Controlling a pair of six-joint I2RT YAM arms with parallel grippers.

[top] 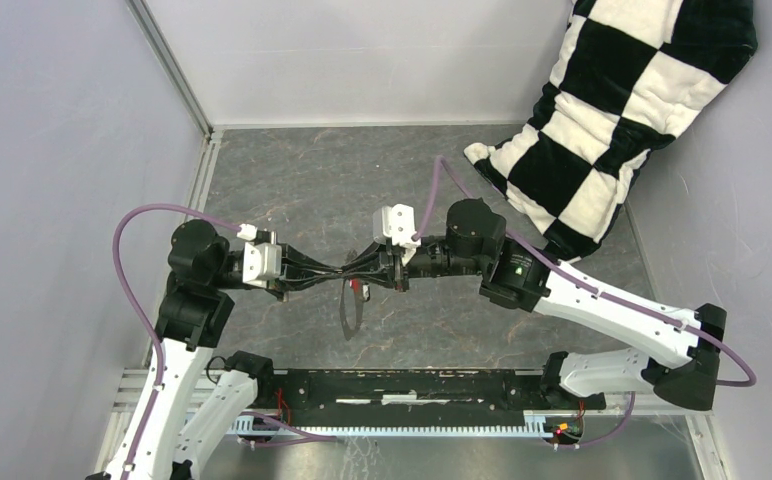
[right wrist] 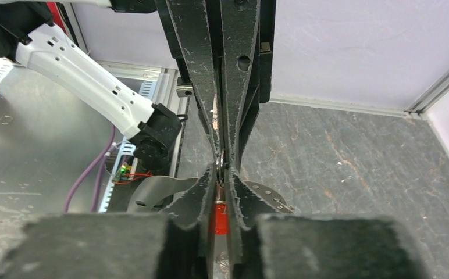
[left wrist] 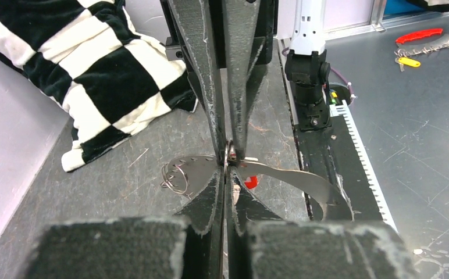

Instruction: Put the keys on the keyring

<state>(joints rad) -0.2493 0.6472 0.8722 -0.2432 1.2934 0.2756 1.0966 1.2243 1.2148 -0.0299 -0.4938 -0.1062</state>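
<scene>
Mid-table, L gripper (left wrist: 225, 172) clamps keyring (left wrist: 303, 180) steady; R gripper (right wrist: 221, 174) pinches red key (right wrist: 219, 218), tips touching, prob. to thread it.

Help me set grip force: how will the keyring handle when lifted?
Probably springy, not rigid: the keyring is a thin flat band curving away from the left hand. Likely light, since it hangs from a fingertip pinch. Bare metal, so possibly slippery.

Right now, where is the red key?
Mid-table in the top view, the red key is pinched in the right end effector, beside the hanging keyring.
</scene>
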